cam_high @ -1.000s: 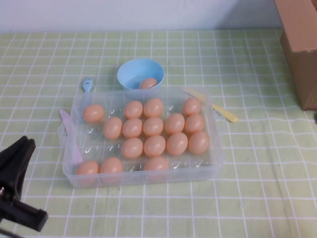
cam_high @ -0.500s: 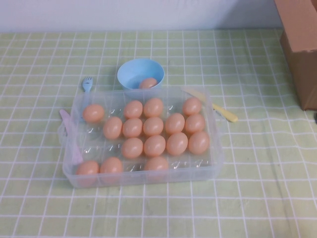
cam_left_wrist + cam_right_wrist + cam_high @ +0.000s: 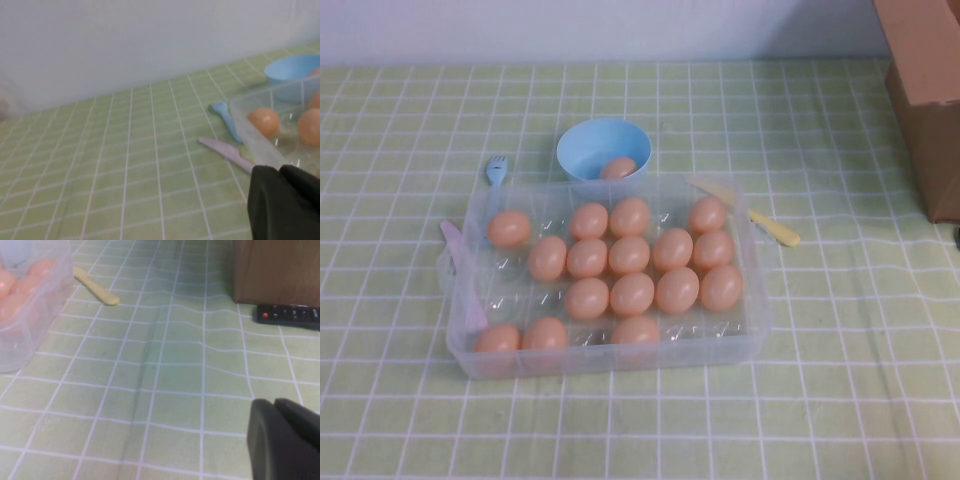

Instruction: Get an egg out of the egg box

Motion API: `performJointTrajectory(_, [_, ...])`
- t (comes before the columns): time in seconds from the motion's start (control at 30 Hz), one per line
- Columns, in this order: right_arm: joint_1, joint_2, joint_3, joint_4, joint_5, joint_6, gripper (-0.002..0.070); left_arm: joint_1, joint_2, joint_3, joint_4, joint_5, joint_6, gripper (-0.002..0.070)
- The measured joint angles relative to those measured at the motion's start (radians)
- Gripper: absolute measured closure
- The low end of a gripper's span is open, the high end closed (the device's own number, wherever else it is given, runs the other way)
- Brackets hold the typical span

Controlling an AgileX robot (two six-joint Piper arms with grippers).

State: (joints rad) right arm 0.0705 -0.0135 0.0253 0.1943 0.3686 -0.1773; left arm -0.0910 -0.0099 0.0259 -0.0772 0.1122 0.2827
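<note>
Cardboard box (image 3: 928, 95): cut off by the upper right edge of the high view.
Left gripper (image 3: 286, 205): absent from the high view; in the left wrist view only its dark tip showed, cut by the lower right corner.
Right gripper (image 3: 285, 442): likewise cut by the lower right corner.
Egg box (image 3: 30, 315): partly out of frame at upper left.
Remote control (image 3: 287, 315): cropped at the right edge.

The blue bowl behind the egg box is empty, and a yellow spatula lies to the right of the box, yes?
Not quite: the blue bowl holds one egg, as the high view shows. The yellow spatula does lie right of the egg box.
</note>
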Motion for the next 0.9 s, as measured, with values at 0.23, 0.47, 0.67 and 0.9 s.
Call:
performJointTrajectory(0.23, [0.0, 0.0, 0.0, 0.0, 0.0, 0.0, 0.0695, 0.018, 0.0, 0.0, 0.129, 0.222, -0.185, 0.0678])
performJointTrajectory(0.47, [0.0, 0.0, 0.0, 0.0, 0.0, 0.0, 0.0695, 0.022, 0.0, 0.0, 0.145, 0.259, -0.238, 0.0678])
performJointTrajectory(0.67, [0.0, 0.0, 0.0, 0.0, 0.0, 0.0, 0.0695, 0.022, 0.0, 0.0, 0.148, 0.259, -0.24, 0.0678])
performJointTrajectory(0.9, [0.0, 0.0, 0.0, 0.0, 0.0, 0.0, 0.0695, 0.022, 0.0, 0.0, 0.148, 0.261, -0.242, 0.0678])
